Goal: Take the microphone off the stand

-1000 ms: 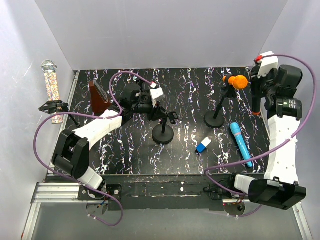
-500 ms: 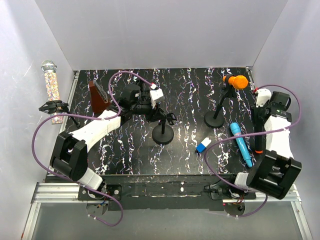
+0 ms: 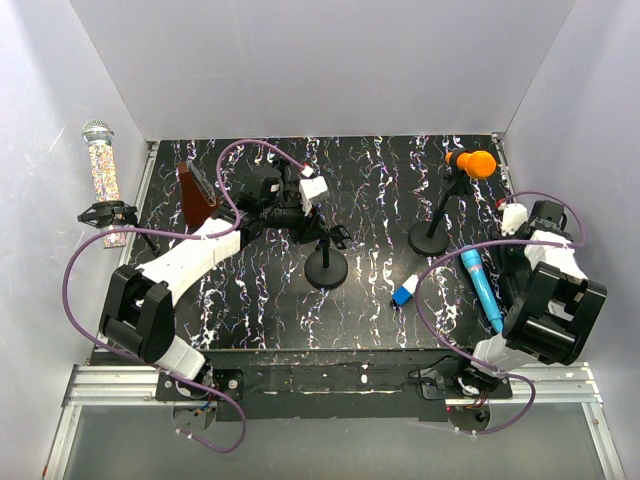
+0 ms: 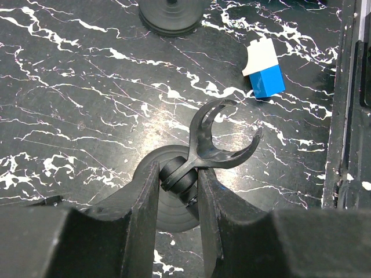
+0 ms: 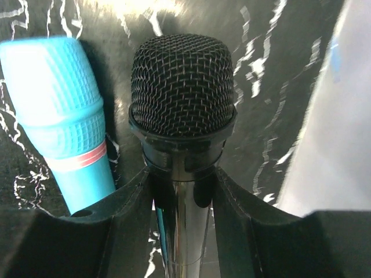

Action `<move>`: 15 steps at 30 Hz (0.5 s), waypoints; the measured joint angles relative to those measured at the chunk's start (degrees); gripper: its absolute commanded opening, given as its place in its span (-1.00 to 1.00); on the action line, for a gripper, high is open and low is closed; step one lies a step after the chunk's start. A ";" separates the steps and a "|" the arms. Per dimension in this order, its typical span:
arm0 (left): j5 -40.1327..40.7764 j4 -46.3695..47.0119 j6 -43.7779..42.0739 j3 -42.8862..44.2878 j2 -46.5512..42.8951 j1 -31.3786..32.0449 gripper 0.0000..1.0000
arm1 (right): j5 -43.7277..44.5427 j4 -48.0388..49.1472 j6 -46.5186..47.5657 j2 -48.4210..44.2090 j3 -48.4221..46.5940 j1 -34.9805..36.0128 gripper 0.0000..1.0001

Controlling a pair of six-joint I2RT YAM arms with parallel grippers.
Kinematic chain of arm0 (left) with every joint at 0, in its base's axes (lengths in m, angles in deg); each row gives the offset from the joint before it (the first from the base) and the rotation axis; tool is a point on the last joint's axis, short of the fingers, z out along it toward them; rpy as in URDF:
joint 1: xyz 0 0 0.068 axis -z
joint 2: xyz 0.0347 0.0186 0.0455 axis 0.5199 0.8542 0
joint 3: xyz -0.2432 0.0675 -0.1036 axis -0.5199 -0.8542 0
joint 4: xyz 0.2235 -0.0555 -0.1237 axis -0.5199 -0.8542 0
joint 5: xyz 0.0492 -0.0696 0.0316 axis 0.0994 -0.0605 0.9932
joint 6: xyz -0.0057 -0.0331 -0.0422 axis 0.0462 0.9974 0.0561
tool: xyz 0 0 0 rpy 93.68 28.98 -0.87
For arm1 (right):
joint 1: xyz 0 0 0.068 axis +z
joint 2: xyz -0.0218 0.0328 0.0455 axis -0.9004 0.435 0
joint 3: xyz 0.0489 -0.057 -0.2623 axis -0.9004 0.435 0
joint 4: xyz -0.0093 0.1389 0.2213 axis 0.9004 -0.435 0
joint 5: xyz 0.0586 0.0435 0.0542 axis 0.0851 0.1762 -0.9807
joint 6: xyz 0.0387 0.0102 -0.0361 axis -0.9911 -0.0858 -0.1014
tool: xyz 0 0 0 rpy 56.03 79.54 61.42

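Note:
A black round-based stand (image 3: 326,268) sits mid-table, and its forked clip (image 4: 223,136) holds nothing. My left gripper (image 4: 178,174) is shut on the stand's neck joint just below that clip, above the base (image 4: 168,200). The microphone (image 5: 182,87) has a black mesh head and a silver body. It is out of the stand, and my right gripper (image 5: 181,174) is shut on its body below the head. The right arm (image 3: 548,300) is folded low at the table's right edge. I cannot tell whether the microphone touches the table.
A blue microphone (image 3: 482,290) lies just left of the held one. An orange microphone (image 3: 472,163) sits on a second stand (image 3: 430,238) at the back right. A blue-and-white block (image 3: 405,293) lies mid-right. A glitter microphone (image 3: 102,175) stands off the table's left, and a brown object (image 3: 197,193) leans at the back left.
My right arm swung from raised at the back right down and nearer, carrying the black microphone to beside the blue one. The left arm and stand stayed put.

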 measured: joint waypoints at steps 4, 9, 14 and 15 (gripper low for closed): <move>0.39 -0.26 -0.07 0.31 0.02 0.02 -1.00 | -0.66 -0.61 -2.03 0.11 4.09 -0.07 -0.47; 0.70 -0.79 -0.87 0.57 0.17 0.02 -1.00 | -2.01 -1.25 -2.40 0.46 5.18 -0.63 0.12; 0.39 -0.98 -1.81 0.68 0.33 0.02 -1.00 | -2.80 -4.33 -3.19 0.46 3.45 -1.38 0.50; 0.28 -0.96 -1.90 0.76 0.46 0.02 -1.00 | -2.80 -5.95 -3.48 0.50 2.08 -1.60 0.55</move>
